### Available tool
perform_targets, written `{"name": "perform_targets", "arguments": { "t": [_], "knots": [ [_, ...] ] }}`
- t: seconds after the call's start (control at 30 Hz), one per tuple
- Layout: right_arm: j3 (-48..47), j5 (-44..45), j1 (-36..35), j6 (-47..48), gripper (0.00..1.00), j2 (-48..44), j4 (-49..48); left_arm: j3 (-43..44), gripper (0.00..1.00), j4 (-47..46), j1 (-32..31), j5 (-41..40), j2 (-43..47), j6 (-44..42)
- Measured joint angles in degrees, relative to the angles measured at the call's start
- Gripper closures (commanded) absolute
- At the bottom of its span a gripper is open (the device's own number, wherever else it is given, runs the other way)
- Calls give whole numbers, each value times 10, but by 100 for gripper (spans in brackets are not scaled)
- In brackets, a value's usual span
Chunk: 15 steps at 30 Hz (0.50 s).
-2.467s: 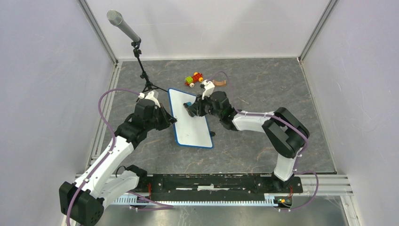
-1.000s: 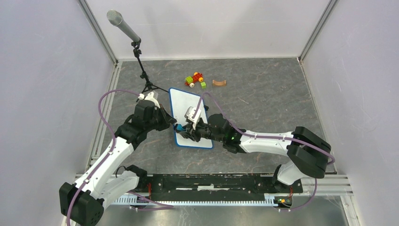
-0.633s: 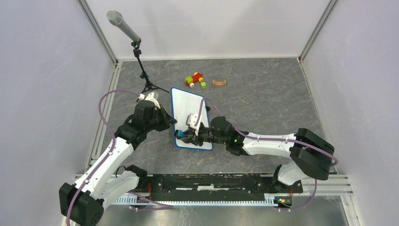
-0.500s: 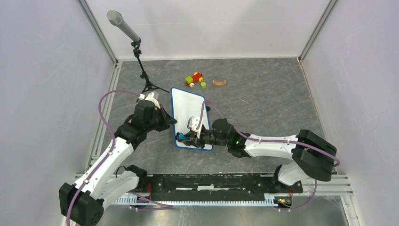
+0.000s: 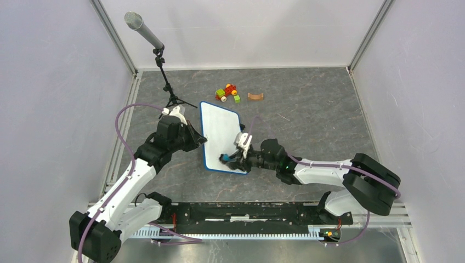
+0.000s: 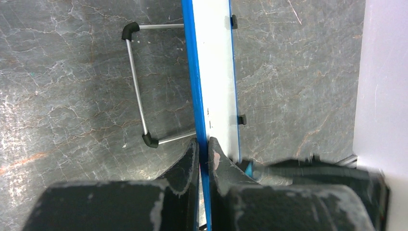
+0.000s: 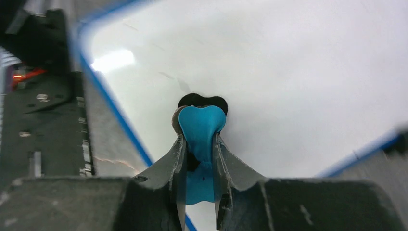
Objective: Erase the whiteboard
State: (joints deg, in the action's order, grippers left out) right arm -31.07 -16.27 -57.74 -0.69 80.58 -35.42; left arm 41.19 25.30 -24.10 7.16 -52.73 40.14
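Whiteboard (image 6: 219, 72) rim inside left hand (image 6: 203, 144)

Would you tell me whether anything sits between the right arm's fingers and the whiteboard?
Only the blue eraser held in the right fingers, its black tip apparently on the whiteboard; nothing else visible intervenes.

Blue-rimmed white whiteboard (image 5: 219, 129); blue, perhaps black-backed eraser (image 7: 201, 122)

Overhead cam is bright, even and sharp with just faint shadows on the surface (image 5: 307, 109), while the right wrist view blows out on the whiteboard (image 7: 288, 72) with a glare patch upper left, and the left tool (image 6: 203, 142) and right tool (image 7: 197, 137) both look soft up close.
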Motion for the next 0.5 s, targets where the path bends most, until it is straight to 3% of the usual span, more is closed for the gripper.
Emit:
{"name": "perform_targets", "arguments": {
  "t": [0.2,0.5],
  "knots": [
    [89,31,118,-92,74,-9,-10,0,98,-5,0,0,0,0],
    [169,184,129,-146,73,-158,-19,0,94,-4,0,1,2,0]
  ]
}}
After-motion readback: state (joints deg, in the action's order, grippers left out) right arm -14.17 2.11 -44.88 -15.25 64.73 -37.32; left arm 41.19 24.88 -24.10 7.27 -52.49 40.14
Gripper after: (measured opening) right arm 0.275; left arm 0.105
